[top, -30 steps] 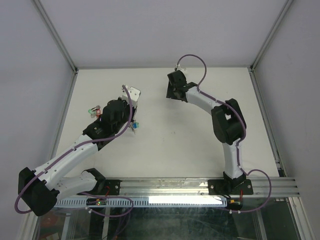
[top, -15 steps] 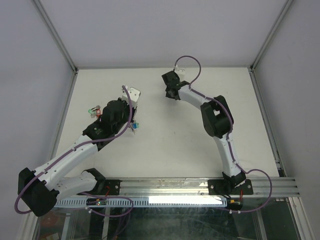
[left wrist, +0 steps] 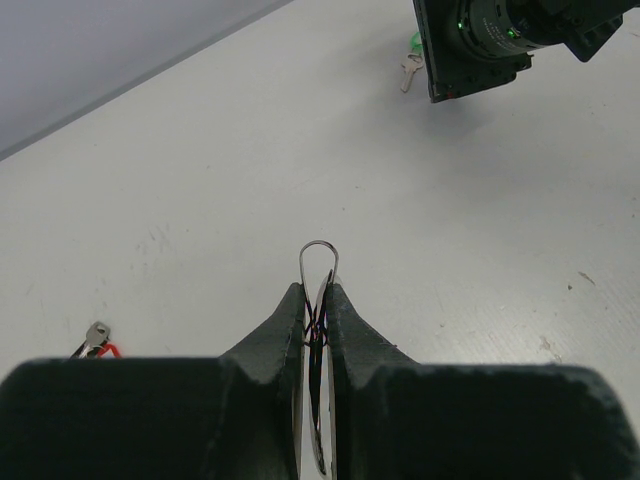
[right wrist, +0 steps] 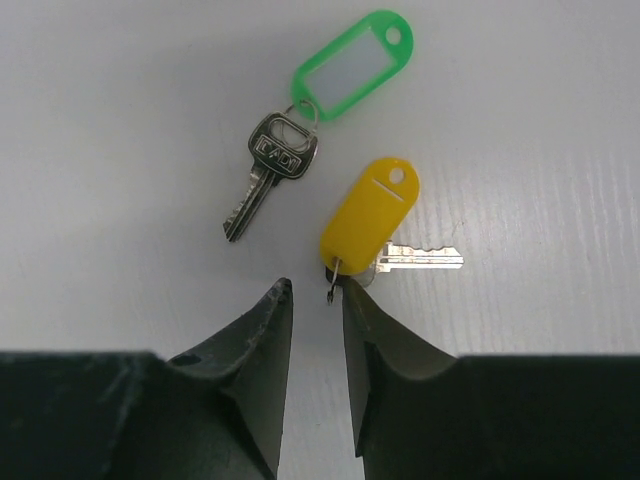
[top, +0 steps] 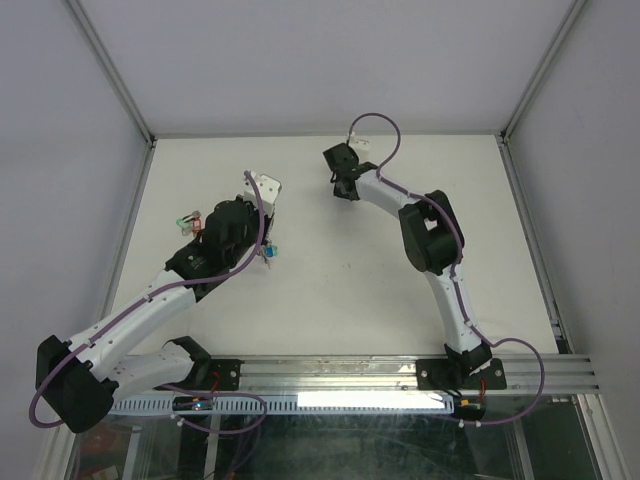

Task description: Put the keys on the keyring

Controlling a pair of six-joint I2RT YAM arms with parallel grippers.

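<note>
From above, the left arm stretches over the left half of the white surface [top: 330, 290]. Its left end effector [top: 266, 188] is aimed toward the right end effector [top: 343, 180], which sits low over the far middle of the surface, well apart from it (the keys are too small to make out here). In the left wrist view, the left end effector is clamped tight on the keyring [left wrist: 318, 244], which stands edge-on between the fingers with its wire loop poking out past the tips. A small key with a red bit [left wrist: 95, 338] lies at the lower left. In the right wrist view, the right end effector's jaws stand a narrow way apart with nothing clamped between them. The yellow-tagged key [right wrist: 372, 215] lies just beyond the tips, its little wire loop at the mouth of the gap beside one finger. The green-tagged key [right wrist: 283, 150] lies farther out, near it but not touching.
</note>
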